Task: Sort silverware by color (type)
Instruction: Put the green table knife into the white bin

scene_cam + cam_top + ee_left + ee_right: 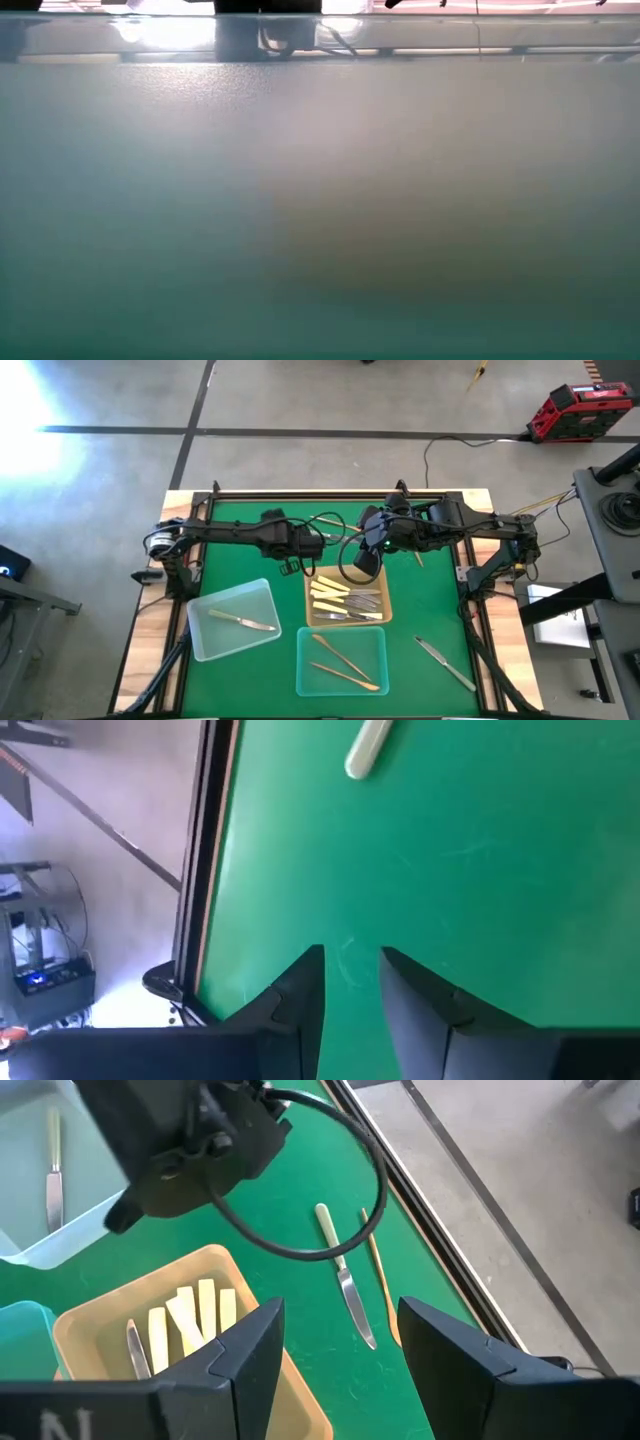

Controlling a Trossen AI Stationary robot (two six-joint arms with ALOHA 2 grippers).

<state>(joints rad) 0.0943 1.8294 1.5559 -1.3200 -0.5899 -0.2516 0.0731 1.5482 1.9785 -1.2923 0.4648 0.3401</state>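
Low view (pixel 320 200) wholly fogged, unreadable.

My left gripper (pixel 318 544) and right gripper (pixel 366 560) crowded the middle of the green mat (pixel 430 600), leaving little room between them above the tan tray (pixel 312 616). A looping black cable (pixel 330 1180) hung across my right gripper's path to the cream-handled knife (pixel 340 1270) and gold piece (pixel 380 1275) near the black frame rail (pixel 440 1230). Open mat lay to the right, where only a silver knife (pixel 445 664) rested.
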